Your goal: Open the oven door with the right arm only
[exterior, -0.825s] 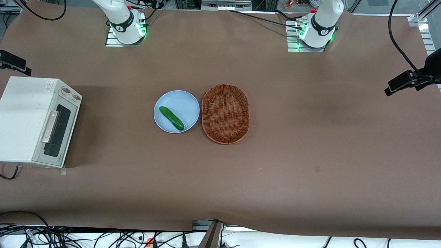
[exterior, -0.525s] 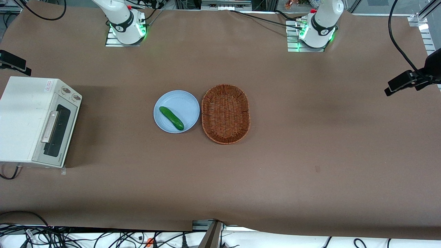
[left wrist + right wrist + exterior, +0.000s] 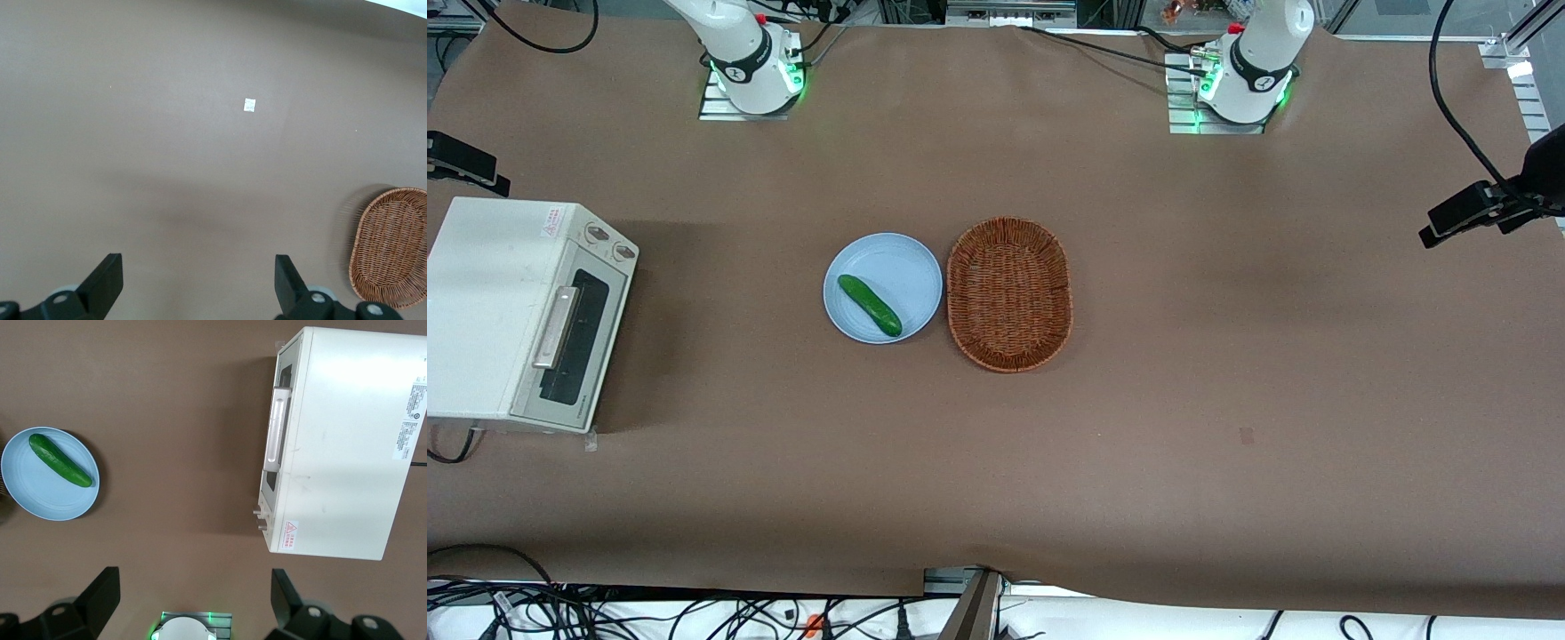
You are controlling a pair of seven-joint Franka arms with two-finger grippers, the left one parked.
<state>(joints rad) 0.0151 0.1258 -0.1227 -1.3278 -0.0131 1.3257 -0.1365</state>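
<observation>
— So, how many things are on the table (image 3: 1227,373), and what are they?

— Counting them: one cream-white toaster oven (image 3: 480,311), one pale blue plate (image 3: 889,251) with one green cucumber (image 3: 869,305) lying on it, and one brown wicker basket (image 3: 1009,293) with nothing in it. The plate and basket sit side by side at the middle of the table, their rims touching or nearly so. The oven stands well apart from them, at my working arm's end of the table.

— And the oven itself?

— It has one oven door (image 3: 578,342) with a dark glass window, one silver bar handle (image 3: 554,327) across it, and two knobs (image 3: 609,243) on the panel beside the door, on the side farther from the front camera. The door is shut flat against the oven body and faces the plate.

— Where is your pincer relative to that door?

— My gripper (image 3: 193,577) hangs high above the table on my right arm (image 3: 751,62), with most of the oven and the plate in its wrist view. Its two black fingers (image 3: 100,597) are spread wide apart and hold nothing. It is well apart from the door and touches neither the handle nor any other part of the oven.
</observation>
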